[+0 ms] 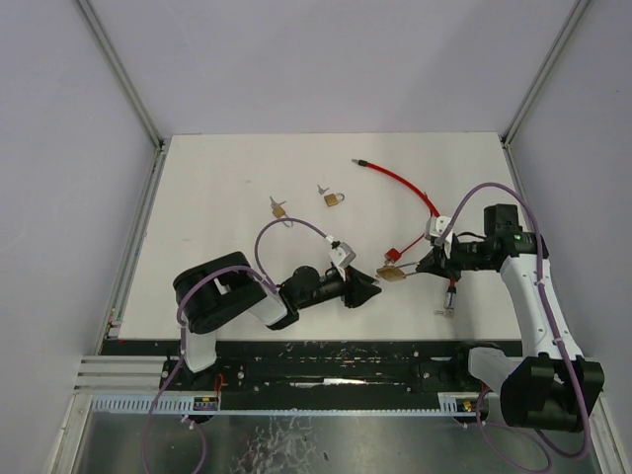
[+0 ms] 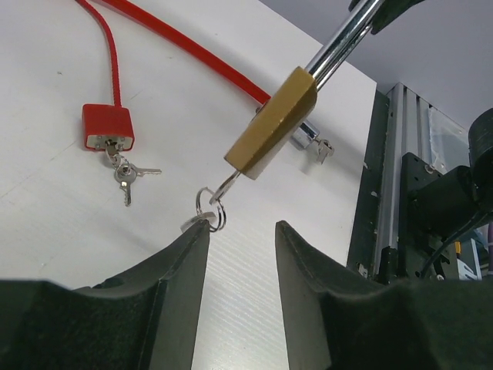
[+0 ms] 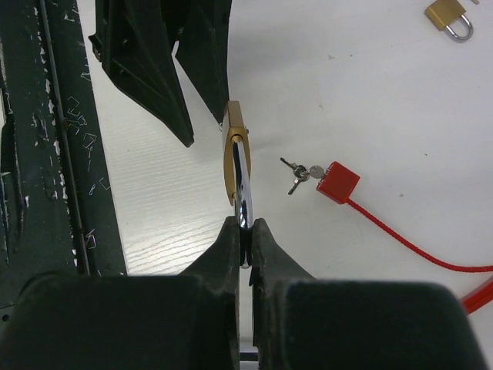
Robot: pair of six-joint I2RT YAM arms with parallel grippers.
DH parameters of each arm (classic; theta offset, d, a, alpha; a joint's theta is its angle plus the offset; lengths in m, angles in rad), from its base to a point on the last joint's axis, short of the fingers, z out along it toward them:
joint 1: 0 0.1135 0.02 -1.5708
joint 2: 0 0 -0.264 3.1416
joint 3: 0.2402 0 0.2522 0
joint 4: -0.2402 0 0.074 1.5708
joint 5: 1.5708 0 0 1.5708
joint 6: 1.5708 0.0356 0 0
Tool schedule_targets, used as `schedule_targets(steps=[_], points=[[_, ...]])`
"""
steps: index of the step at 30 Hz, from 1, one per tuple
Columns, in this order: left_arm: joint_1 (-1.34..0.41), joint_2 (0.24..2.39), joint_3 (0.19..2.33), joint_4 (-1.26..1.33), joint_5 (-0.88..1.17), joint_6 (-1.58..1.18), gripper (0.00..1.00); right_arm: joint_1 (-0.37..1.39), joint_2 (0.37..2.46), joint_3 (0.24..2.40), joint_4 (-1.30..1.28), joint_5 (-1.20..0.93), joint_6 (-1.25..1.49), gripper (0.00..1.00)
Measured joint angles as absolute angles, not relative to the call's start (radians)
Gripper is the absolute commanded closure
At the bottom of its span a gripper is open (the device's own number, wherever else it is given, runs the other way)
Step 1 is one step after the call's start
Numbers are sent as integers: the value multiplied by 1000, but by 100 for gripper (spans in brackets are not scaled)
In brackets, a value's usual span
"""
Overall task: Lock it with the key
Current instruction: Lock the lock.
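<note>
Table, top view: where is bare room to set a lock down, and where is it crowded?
Bare: the far-left table between its edge and the loose key; the far strip behind the small padlock. Crowded: centre-right, where red cable, left gripper, right gripper and held padlock meet.

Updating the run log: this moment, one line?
right pincer: shut on padlock | key: in padlock | left pincer: open, by key ring

The white bench (image 1: 217, 197) carries a red cable lock (image 3: 337, 182) with its keys, a small brass padlock (image 1: 333, 198) and loose keys (image 1: 277, 207).
</note>
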State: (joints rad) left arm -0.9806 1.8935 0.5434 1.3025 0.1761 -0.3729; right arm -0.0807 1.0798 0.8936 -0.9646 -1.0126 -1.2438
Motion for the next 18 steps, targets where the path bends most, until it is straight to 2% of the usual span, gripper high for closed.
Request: schedule_targets(steps=[12,18], points=[[-979,1893,526,1372,178,-373,66,-93,1090,903,-1034,-1019,-1312,100],[-979,1893,526,1376,187,-372,73,-93,1102,903,-1071,-1041,-1356,100]])
